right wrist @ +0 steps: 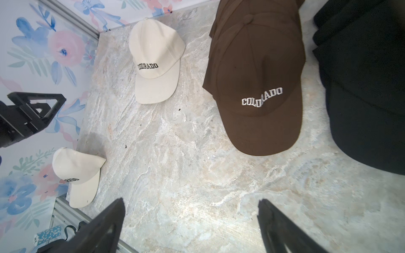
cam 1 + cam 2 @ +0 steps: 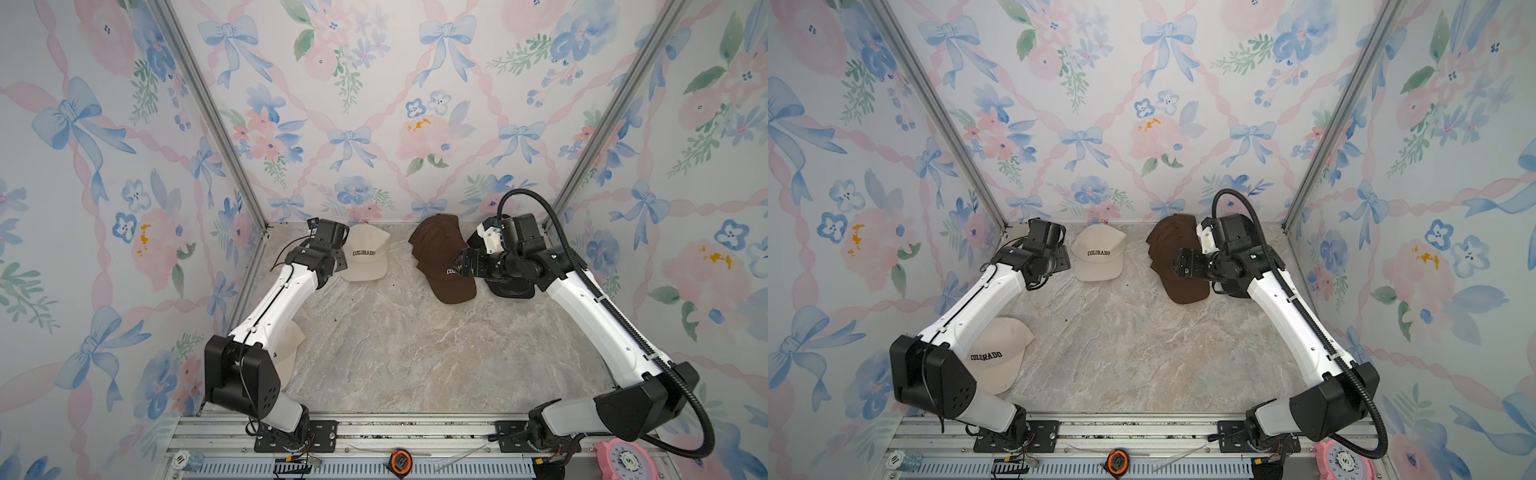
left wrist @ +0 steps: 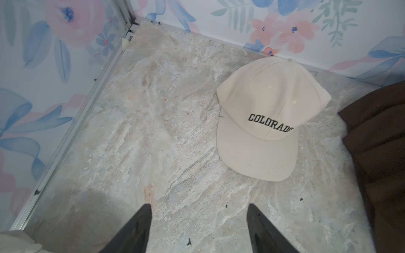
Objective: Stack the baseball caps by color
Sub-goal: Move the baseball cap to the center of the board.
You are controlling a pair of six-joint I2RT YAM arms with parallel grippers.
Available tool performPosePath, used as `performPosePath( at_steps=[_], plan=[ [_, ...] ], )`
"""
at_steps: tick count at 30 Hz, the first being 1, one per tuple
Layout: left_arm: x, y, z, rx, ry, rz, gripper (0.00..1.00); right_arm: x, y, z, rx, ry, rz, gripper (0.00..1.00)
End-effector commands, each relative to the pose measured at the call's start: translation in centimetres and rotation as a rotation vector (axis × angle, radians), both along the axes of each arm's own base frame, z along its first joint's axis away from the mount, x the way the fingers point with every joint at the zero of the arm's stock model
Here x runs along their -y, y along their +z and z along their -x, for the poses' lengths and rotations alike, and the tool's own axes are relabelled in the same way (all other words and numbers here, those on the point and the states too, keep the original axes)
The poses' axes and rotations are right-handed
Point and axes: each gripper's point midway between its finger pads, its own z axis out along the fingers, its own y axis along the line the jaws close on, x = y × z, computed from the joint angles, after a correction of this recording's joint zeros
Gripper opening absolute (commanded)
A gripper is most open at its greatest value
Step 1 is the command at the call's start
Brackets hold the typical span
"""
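One cream baseball cap [image 2: 368,255] [image 3: 267,118] lies alone by the back wall, lettering up. A second cream cap [image 2: 998,357] [image 1: 76,175] sits at the front left, partly hidden under my left arm in a top view. Brown caps [image 2: 442,257] [image 1: 258,76] lie stacked at the back right. Black caps [image 1: 363,87] are piled beside them, mostly hidden under my right arm. My left gripper [image 3: 199,210] [image 2: 340,259] hovers just left of the back cream cap, open and empty. My right gripper [image 1: 191,203] [image 2: 462,264] hangs open over the brown stack's front edge.
Floral walls with aluminium posts close in the marble table [image 2: 395,353] on three sides. On the front rail lie a blue-white chip stack [image 2: 185,459], an orange tape measure [image 2: 401,461] and a pink disc [image 2: 623,461].
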Motion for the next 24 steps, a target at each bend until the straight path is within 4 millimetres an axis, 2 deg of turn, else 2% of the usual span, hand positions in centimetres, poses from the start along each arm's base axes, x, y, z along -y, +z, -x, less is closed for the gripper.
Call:
performPosePath(
  at_steps=[1,3,7,8,10,14,16,19,24],
  plan=[
    [-2.7,-0.6,4.8,-0.001,0.066,-0.009,0.75,-2.7,1.3,0.0,0.039,0.081,-0.028,0.96],
    [-4.4,-1.3,8.0,-0.013,0.105,-0.005,0.77,-3.8,1.0,0.1,0.036,0.111,-0.032,0.96],
    [-6.8,-2.5,13.1,-0.046,0.179,0.008,0.78,-5.6,0.6,0.3,0.028,0.154,-0.048,0.96],
    [-7.5,-2.3,14.3,-0.034,0.238,0.020,0.81,-5.9,0.5,0.3,0.027,0.165,-0.051,0.96],
    [-7.5,-2.0,15.1,0.002,0.254,0.071,0.81,-6.5,0.3,0.3,0.021,0.182,-0.056,0.96],
    [-8.5,-4.7,17.0,-0.073,0.353,0.148,0.77,-7.2,0.1,0.0,0.023,0.204,-0.067,0.96],
    [-8.9,-4.4,17.1,-0.077,0.384,0.138,0.78,-7.4,0.1,-0.1,0.026,0.210,-0.070,0.96],
    [-9.9,-4.7,17.6,-0.075,0.471,0.173,0.80,-7.3,-0.2,-0.1,0.026,0.214,-0.062,0.96],
    [-10.4,-7.1,19.1,-0.091,0.618,0.282,0.80,-6.2,-0.6,-0.7,0.026,0.188,-0.071,0.96]
  ],
)
